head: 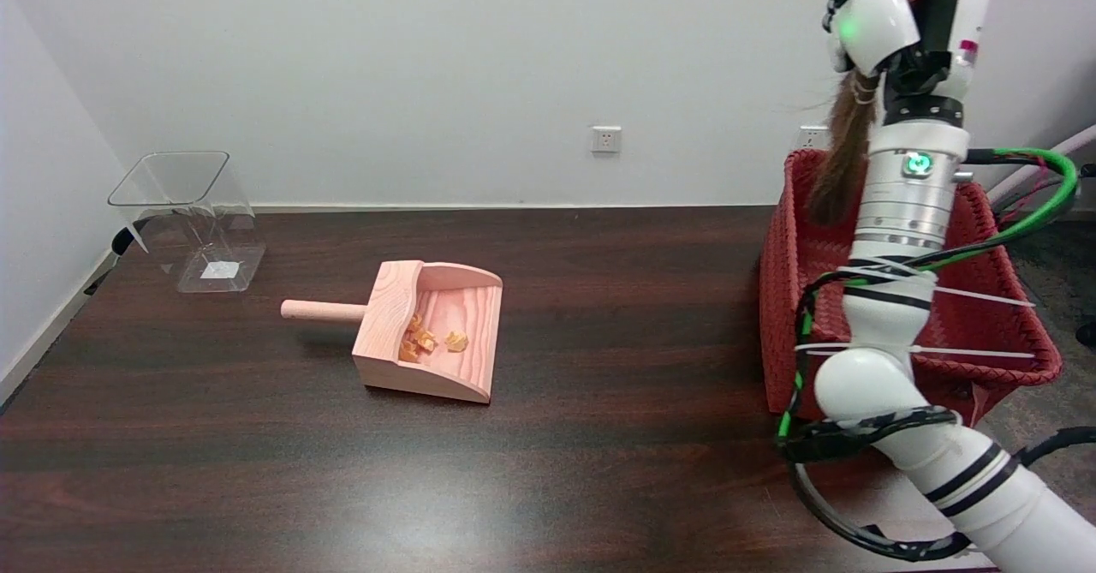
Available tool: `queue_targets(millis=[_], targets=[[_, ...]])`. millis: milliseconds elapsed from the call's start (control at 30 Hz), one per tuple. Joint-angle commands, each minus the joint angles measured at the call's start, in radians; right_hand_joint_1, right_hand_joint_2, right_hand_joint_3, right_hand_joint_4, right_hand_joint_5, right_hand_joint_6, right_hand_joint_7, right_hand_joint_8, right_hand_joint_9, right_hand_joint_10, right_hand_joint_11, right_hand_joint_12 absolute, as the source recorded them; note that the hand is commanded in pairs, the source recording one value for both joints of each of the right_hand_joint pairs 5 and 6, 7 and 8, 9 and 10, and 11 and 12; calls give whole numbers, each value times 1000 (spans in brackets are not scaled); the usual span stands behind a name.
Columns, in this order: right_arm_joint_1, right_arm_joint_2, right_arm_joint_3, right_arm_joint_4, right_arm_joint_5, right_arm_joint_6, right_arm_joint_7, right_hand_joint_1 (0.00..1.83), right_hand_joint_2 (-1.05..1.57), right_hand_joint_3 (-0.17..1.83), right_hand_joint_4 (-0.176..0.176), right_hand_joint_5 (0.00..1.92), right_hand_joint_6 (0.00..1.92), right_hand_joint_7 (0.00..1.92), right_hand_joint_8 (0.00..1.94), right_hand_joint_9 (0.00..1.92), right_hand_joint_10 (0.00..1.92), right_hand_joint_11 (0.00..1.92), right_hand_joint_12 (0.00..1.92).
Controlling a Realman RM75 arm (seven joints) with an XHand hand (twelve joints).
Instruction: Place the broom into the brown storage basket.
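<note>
The right hand is raised high above the basket, at the top edge of the view, and is partly cut off. The broom hangs from it, bristles down, its brown tuft dangling over the basket's back left corner. The fingers appear clamped on the broom's upper end, though the grip itself is hidden behind the white hand casing and cannot be confirmed in detail.

The basket, a reddish-brown woven one, stands at the desk's right end. Well to the basket's left sits a wooden dustpan with orange scraps in it; further left again stands a clear plastic bin.

Assessment: the carry step looks complete and the lowering step is in hand. The next move calls for bringing the broom down inside the basket walls, keeping the bristles clear of the rim, then releasing. Risk: releasing from this height could let the broom tip over the rear wall.
</note>
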Motion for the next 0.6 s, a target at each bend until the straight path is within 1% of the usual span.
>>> queue_targets(millis=[33,333,600], targets=[[-69,75,137,-42,62,-51,-13,816,1571,357,0,1920,1920,1920,1920,1920,1920,1920,1920],[-70,75,138,-110,101,-108,-12,820,1571,357,0,1920,1920,1920,1920,1920,1920,1920,1920],[-73,74,131,-170,101,-147,-14,824,1571,342,0,1920,1920,1920,1920,1920,1920,1920,1920]])
